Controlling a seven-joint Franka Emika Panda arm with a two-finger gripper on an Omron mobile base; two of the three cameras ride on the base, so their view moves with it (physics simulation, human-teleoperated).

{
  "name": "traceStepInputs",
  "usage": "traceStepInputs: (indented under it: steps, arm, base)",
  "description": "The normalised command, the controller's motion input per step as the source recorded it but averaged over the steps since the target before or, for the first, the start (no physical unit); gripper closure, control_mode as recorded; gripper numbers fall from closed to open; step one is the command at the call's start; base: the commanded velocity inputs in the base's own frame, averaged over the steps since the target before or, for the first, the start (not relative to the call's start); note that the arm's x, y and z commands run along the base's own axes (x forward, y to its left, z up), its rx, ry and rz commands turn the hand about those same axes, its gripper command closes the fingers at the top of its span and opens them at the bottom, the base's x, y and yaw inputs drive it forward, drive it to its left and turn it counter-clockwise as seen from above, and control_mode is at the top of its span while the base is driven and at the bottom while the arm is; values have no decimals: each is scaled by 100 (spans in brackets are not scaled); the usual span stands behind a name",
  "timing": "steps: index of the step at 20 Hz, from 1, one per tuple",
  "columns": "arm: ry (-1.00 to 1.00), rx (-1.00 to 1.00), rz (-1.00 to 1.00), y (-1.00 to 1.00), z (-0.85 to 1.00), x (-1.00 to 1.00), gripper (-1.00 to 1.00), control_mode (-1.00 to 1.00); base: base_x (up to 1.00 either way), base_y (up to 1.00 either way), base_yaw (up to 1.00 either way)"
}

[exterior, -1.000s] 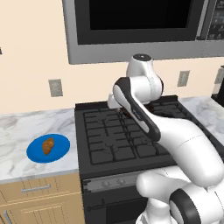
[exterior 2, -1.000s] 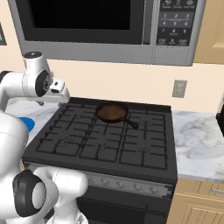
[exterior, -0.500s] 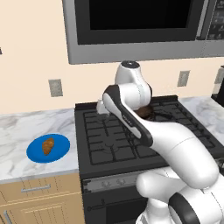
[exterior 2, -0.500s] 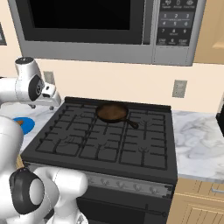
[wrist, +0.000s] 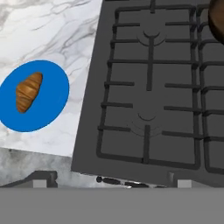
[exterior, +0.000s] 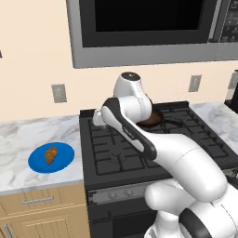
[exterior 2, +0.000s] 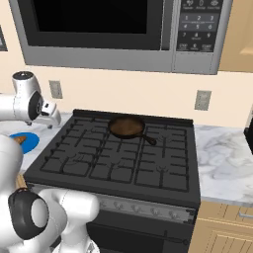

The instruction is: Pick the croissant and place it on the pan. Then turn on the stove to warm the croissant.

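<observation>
Pincer (exterior 2: 55, 118) state unclear; arm hides part of pan (exterior: 149, 122).

I see a beige wall (exterior 2: 123, 84) with outlets (exterior: 58, 93), a microwave (exterior: 144, 28) above, marble counter (exterior: 32, 135), and wood drawers (exterior: 37, 209) below it.

Arm swung left across stove (exterior: 139, 153) since a second ago; hand now over stove's left edge by marble counter (exterior: 28, 135), nearer croissant (exterior: 51, 155) on blue plate (exterior: 62, 160). Pan (exterior 2: 126, 127) uncovered.
</observation>
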Motion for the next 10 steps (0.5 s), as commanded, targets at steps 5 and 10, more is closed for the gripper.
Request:
traceStepInputs:
  steps: [5,10]
  arm:
    - [3,2,0,40,-21,0,-100,-100]
    - [5,0,0,43,-22,0,-100,-100]
  base:
    - [0,0,0]
    - [0,0,0]
